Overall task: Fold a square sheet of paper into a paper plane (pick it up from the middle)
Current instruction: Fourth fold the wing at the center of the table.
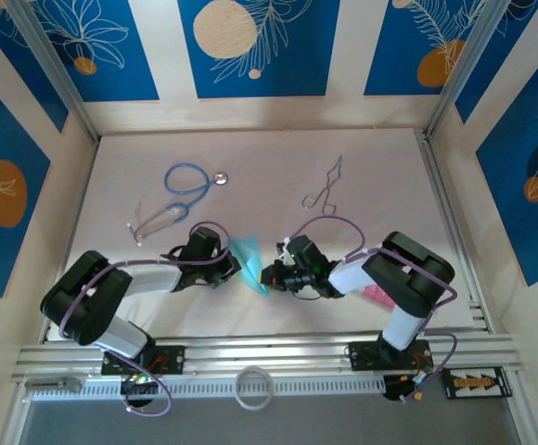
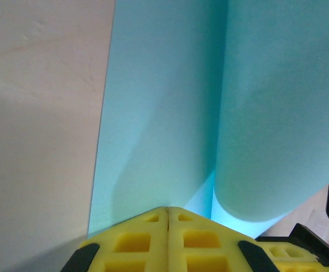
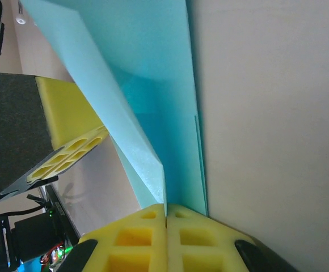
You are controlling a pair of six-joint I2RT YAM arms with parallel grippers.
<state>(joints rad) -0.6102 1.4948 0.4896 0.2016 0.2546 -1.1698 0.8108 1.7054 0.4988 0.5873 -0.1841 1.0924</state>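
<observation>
The square sheet of paper [image 1: 249, 257], light turquoise, lies between my two grippers, folded into a narrow wedge with its point toward the near edge, the shape of the paper plane. My left gripper [image 1: 231, 267] is shut, its yellow fingertips [image 2: 153, 218] resting at the sheet's edge [image 2: 153, 113]; no paper shows in the seam between them. A curled flap [image 2: 278, 113] rises on the right. My right gripper [image 1: 271, 275] is shut on a raised fold of the paper [image 3: 136, 141], which runs down into the seam of its fingertips [image 3: 181, 218]. The left finger [image 3: 68, 150] shows behind that fold.
A blue-tubed stethoscope [image 1: 187, 185] lies at the back left and metal forceps [image 1: 325, 188] at the back right. Pink blocks [image 1: 373, 295] sit under the right arm. A white ring [image 1: 253, 387] rests on the front rail. Walls close in the table on three sides.
</observation>
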